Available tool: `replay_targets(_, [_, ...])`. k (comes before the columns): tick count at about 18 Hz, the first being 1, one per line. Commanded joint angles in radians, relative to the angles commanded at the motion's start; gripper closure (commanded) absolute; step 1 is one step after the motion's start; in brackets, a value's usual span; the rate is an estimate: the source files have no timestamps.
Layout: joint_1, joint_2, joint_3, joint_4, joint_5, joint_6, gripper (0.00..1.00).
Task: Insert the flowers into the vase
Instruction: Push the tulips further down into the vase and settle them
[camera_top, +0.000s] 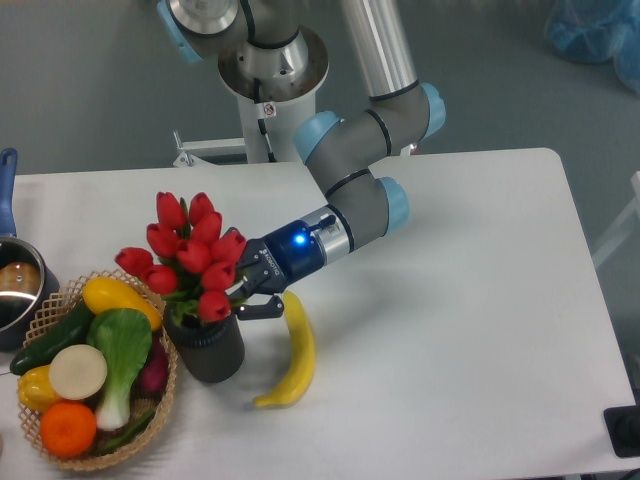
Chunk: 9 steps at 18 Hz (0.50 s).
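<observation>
Tulip bunch (188, 256) stands with its stems down in the dark ribbed vase (210, 347), red buds leaning left over the basket rim. Vase sits upright on the white surface (450, 300), just beside the woven basket (60, 300) of vegetables. Pincer (248, 292) is right of the stems at vase-mouth height, fingers spread; whether they touch the stems cannot be told. Banana (292, 350) lies right of the vase. Blue-handled pot (12, 285) at far left edge.
</observation>
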Motion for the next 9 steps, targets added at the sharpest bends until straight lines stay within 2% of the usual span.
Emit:
replay_targets(5, [0.000,0.000,0.002,0.002,0.000,0.000,0.53])
replay_targets(9, [0.000,-0.006,0.002,0.020,0.000,0.000,0.43])
